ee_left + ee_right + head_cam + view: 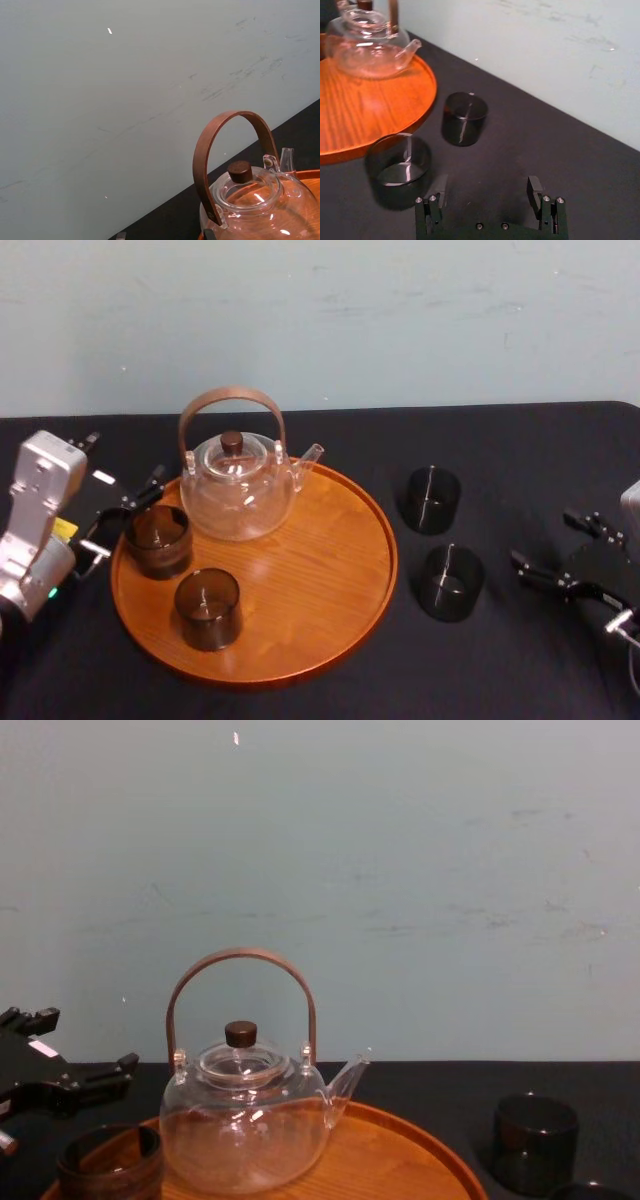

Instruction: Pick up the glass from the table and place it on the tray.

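Two dark smoky glasses stand on the black table (520,460) to the right of the tray: a far glass (431,499) (464,117) (535,1140) and a near glass (450,583) (402,162). The round wooden tray (330,570) (370,115) (420,1140) carries two more dark glasses, one by its left rim (157,538) (110,1160) and one at the front (207,608). My left gripper (125,523) (60,1085) is open just left of the rim glass, holding nothing. My right gripper (563,550) (486,187) is open and empty, to the right of the near table glass.
A clear glass teapot (238,485) (255,200) (365,45) (245,1125) with a brown hoop handle and dark knob stands at the back left of the tray. A pale wall (320,320) runs behind the table's far edge.
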Robot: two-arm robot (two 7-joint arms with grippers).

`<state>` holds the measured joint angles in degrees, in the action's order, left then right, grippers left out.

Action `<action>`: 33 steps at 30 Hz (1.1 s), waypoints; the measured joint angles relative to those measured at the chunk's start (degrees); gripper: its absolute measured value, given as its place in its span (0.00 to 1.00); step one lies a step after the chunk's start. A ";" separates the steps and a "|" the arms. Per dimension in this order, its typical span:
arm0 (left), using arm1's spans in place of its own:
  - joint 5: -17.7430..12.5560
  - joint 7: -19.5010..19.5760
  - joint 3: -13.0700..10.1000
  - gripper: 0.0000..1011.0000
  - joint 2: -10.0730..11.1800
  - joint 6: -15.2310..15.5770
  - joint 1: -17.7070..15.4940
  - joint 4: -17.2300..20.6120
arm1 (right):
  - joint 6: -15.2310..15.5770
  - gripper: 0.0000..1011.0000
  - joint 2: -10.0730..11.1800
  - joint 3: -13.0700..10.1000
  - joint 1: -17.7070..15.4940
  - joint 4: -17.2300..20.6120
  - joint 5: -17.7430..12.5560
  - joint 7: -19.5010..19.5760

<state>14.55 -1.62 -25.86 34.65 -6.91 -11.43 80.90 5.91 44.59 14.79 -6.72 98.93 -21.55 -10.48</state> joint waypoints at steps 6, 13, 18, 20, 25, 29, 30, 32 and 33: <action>0.00 0.00 0.00 0.99 0.00 0.00 0.00 0.00 | 0.82 0.99 0.59 -0.23 -1.36 1.09 0.12 -2.33; 0.00 0.00 0.00 0.99 0.00 0.00 0.00 0.00 | 1.30 0.99 0.72 0.00 -1.96 1.87 1.05 -4.88; 0.00 0.00 0.00 0.99 0.00 0.00 0.00 0.00 | 1.84 0.99 0.38 0.27 -2.06 2.34 1.58 -6.78; 0.00 0.00 0.00 0.99 0.00 0.00 0.00 0.00 | 2.12 0.99 0.18 0.40 -2.05 2.49 1.74 -7.59; 0.00 0.00 0.00 0.99 0.00 0.00 0.00 0.00 | 2.67 0.99 -0.29 0.79 -1.92 2.75 2.30 -9.15; 0.00 0.00 0.00 0.99 0.00 0.00 0.00 0.00 | 3.09 0.99 -0.92 0.89 -1.76 2.81 2.61 -10.35; 0.00 0.00 0.00 0.99 0.00 0.00 0.00 0.00 | 3.09 0.99 -0.92 0.89 -1.76 2.81 2.61 -10.35; 0.00 0.00 0.00 0.99 0.00 0.00 0.00 0.00 | 3.44 0.99 -1.30 0.89 -1.65 2.79 2.69 -10.82; 0.00 0.00 0.00 0.99 0.00 0.00 0.00 0.00 | 3.77 0.99 -1.63 0.87 -1.51 2.69 2.69 -11.16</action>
<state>14.55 -1.62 -25.86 34.65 -6.91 -11.43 80.90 9.68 42.96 15.66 -8.23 101.63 -18.86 -21.64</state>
